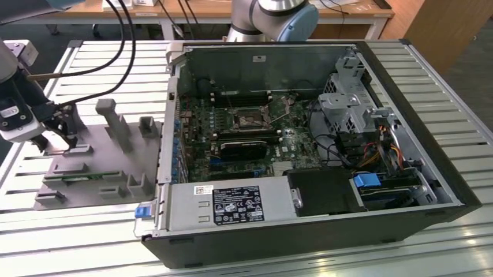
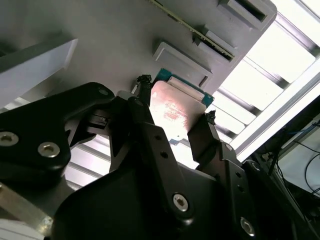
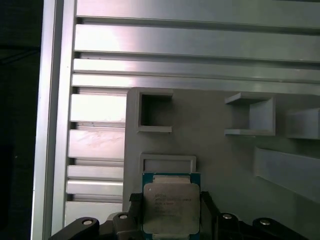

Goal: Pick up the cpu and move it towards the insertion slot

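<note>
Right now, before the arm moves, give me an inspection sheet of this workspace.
Surface: slatted metal table carrying a grey tray and an open PC case.
Job's things: cpu at the tray, between the fingers; whether it is lifted is unclear. Slot on the board inside the case, far from the gripper.
Clutter: upright blocks on the tray; nothing loose seen.
Grippers: gripper shut on the cpu's opposite edges.
Cables: black cables run down toward the wrist; coloured wiring inside the case.
Surroundings: wooden desk behind.

You are seeing glare washing out the slats (image 2: 252,87) beside the cpu (image 2: 175,107) in the second wrist view; the gripper (image 2: 177,99) is showing dark against it.
</note>
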You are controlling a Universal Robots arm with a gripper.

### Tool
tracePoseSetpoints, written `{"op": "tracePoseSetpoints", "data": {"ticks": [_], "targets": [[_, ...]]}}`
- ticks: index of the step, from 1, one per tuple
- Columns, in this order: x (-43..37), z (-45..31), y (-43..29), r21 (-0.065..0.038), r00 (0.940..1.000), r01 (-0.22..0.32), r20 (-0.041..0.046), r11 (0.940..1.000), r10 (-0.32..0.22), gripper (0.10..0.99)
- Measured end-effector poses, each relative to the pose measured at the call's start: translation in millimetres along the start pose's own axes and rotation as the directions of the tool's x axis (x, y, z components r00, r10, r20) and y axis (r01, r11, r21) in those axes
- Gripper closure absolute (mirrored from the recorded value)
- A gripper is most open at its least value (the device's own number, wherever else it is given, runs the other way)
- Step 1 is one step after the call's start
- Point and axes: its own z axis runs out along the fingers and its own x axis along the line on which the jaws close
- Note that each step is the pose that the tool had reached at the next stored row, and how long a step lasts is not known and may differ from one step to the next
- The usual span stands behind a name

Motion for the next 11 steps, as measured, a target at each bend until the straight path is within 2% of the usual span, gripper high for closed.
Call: {"op": "tracePoseSetpoints", "data": {"ticks": [11], "targets": [[-0.2, -15.5, 0.6, 0.0, 1.0, 0.0, 0.0008, 1.0, 0.0, 0.545]]}}
